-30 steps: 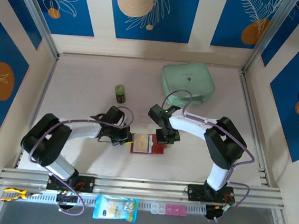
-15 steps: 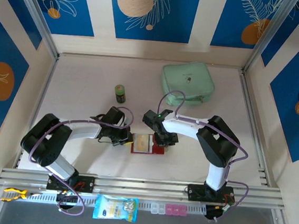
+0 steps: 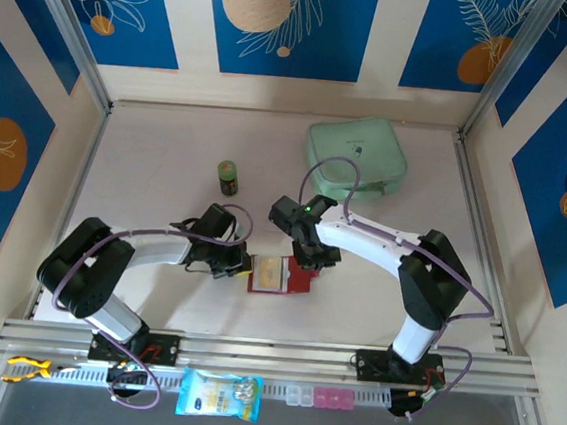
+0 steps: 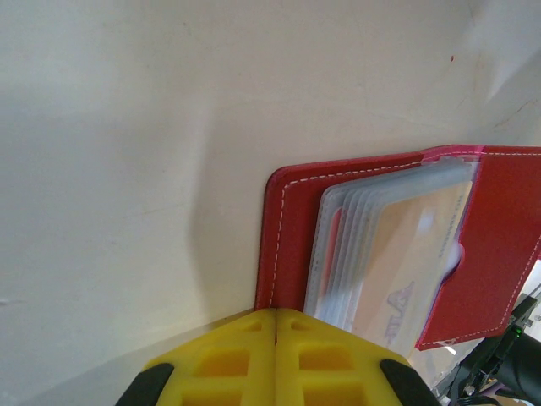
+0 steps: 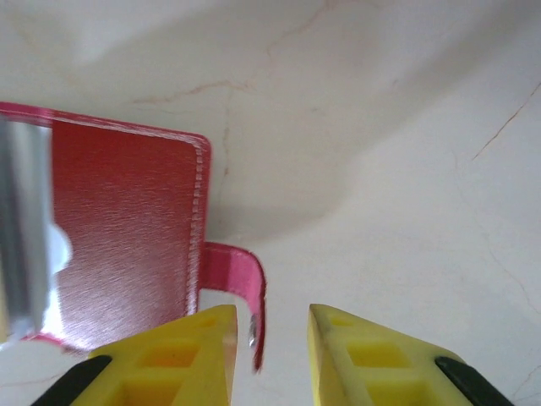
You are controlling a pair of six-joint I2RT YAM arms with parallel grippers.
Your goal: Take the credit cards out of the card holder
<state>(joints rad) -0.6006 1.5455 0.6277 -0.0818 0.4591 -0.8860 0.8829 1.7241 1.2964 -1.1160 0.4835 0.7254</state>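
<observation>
Red card holder [image 3: 300, 280] has left fingers [image 4: 228, 364] shut at its edge, right fingers [image 5: 355, 355] parted at its tab [image 5: 241, 279].

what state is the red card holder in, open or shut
Open. The card holder lies spread flat, clear sleeves fanned out with a tan card inside, snap tab unfastened.
</observation>
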